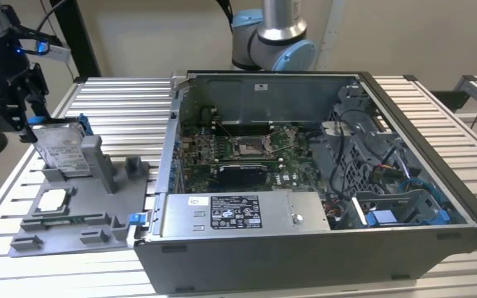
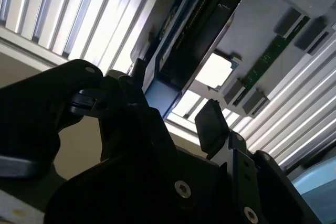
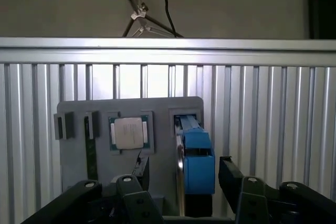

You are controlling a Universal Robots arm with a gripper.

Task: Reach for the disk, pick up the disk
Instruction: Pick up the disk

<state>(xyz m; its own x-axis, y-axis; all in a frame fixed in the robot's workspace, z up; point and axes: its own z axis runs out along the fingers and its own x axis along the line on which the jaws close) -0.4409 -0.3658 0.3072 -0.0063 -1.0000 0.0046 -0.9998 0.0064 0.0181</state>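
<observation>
Gripper (image 3: 184,167) spread wide, nothing grasped. Fingers (image 3: 230,174) straddle the top edge of the disk (image 3: 198,166), not clamped on it. Disk stands on edge between them, slotted in a grey fixture (image 3: 73,156). Processor chip (image 3: 128,132) lies in a recess of that fixture, beside the gripper. Open computer case (image 1: 305,261) sits well apart on the slatted worktop (image 1: 114,93), with a silver box (image 1: 300,208) inside.

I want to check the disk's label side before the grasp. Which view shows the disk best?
The exterior view: the disk stands upright in the grey fixture, its labelled face showing. The first wrist view shows its blue-bracketed edge end-on; the second wrist view, its dark side at a slant.
</observation>
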